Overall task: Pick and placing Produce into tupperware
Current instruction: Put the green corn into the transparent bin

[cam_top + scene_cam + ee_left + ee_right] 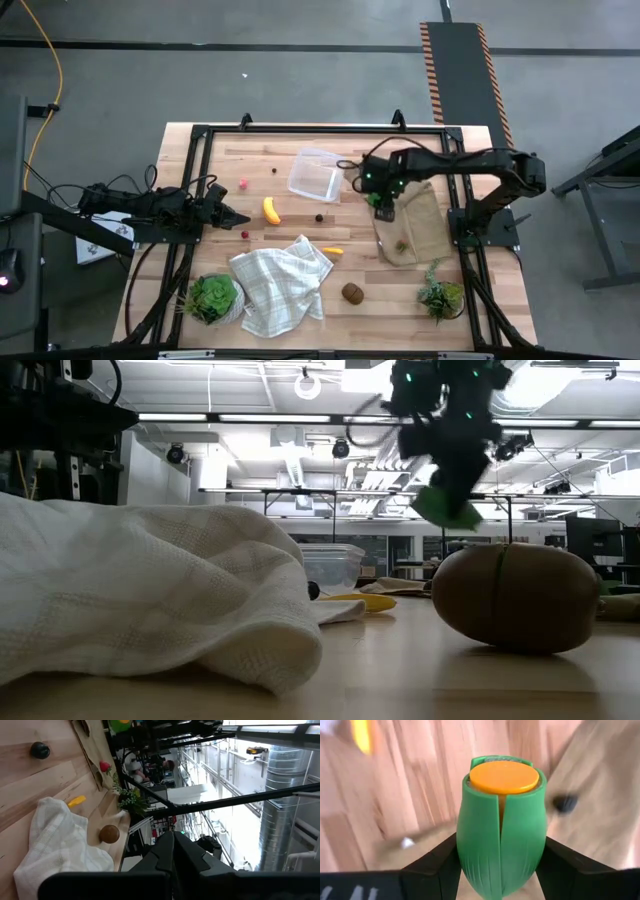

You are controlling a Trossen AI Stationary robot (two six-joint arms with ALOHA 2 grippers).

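Note:
The clear square tupperware stands on the wooden table's far middle. Around it lie a yellow banana, a small yellow piece, a brown kiwi and small red and dark berries. My right gripper hangs just right of the tupperware, shut on a green piece with an orange end. In the low view the green piece is high above the table. My left gripper waits shut at the table's left side. My right gripper pinches the green piece by its two opposite sides between its two fingers, at the end away from the orange cap. The fingers point steeply down. The piece is lifted clear of the table, orange end pointing up, slightly tilted.
A brown cloth with a red piece lies under the right arm. A white checked cloth is crumpled at the near middle. Potted plants stand at the near left and near right.

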